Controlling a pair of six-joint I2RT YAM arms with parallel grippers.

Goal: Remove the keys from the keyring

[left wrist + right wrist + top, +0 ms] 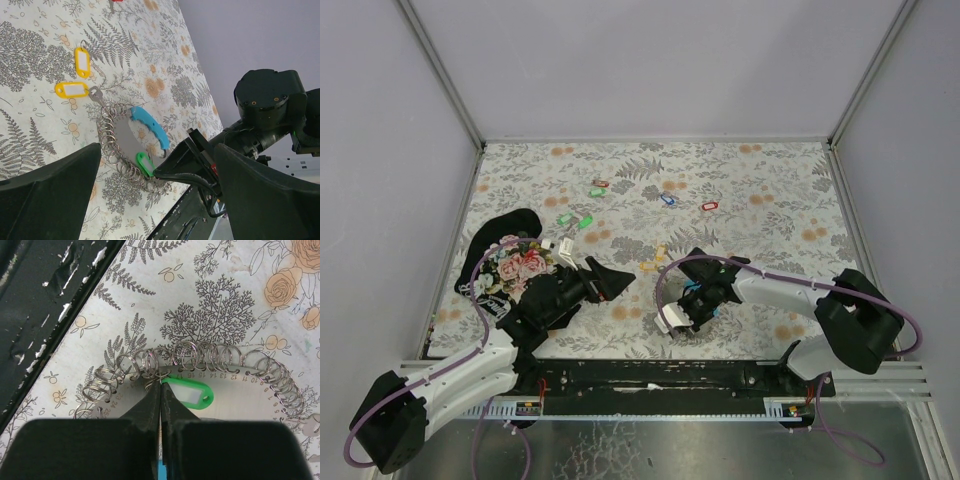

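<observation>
Green key tag (192,394), plastic with a white label window, lies flat against the pale grey band of the keyring (260,390). Its narrow end points at one of the many small wire rings (225,359) threaded along that band.

A row of small numbers is printed on the band under the wire rings. Above the tag 11 to 17 can be read, and single digits run on round the curve to the right. The left wrist view shows the loop's bright blue section (150,127) on the side away from the green tag.

The keyring sits on the flower-print counter (790,190), close to the black rail (45,305) at the near edge. In the top view it is mostly hidden under the right arm.

The right tool (160,385) has its fingers pressed together, with the tips at the wire ring beside the tag's narrow end. Whether any wire is caught between them cannot be told.

The left tool (615,280) is spread wide and holds nothing. It hangs over the counter facing the keyring, beside the black floral cloth (515,262).

Two yellow tags (75,75) lie just beyond the loop. Red, blue and green tags (650,200) are scattered farther back.
</observation>
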